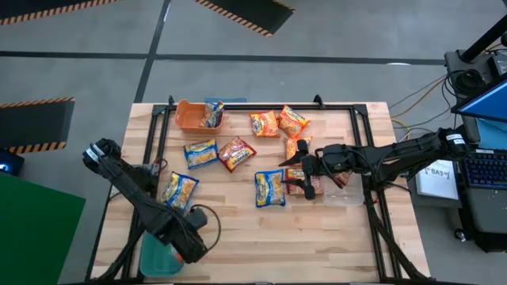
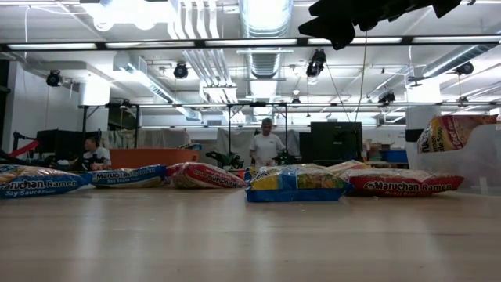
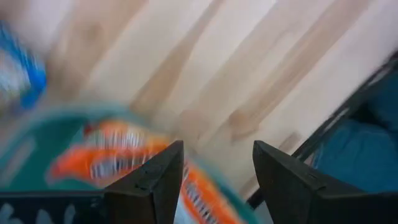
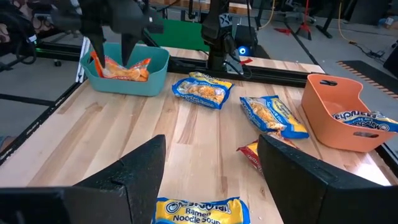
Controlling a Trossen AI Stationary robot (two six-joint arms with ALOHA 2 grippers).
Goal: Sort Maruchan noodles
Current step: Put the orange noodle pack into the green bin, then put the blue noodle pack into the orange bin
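Several Maruchan noodle packets lie flat on the wooden table: blue ones [image 1: 200, 153] [image 1: 180, 190] [image 1: 270, 188], a red one [image 1: 236, 153] and orange ones [image 1: 264, 123] [image 1: 293, 121]. My left gripper [image 3: 217, 149] hangs open, pointing down, above the teal bin [image 4: 134, 87] at the table's near left corner. An orange packet [image 3: 118, 155] lies in that bin, clear of the fingers. My right gripper [image 4: 211, 149] stands open and about level above the packets at the table's middle right, with nothing between its fingers. A blue packet [image 4: 364, 119] sits in the orange bin [image 1: 190, 117].
A clear bin [image 1: 344, 196] holding a packet [image 2: 450, 133] stands under the right arm. Black rails [image 1: 261, 105] frame the table top. Bare wood [image 1: 285, 245] lies along the near edge. People show in the room beyond the table in the low view.
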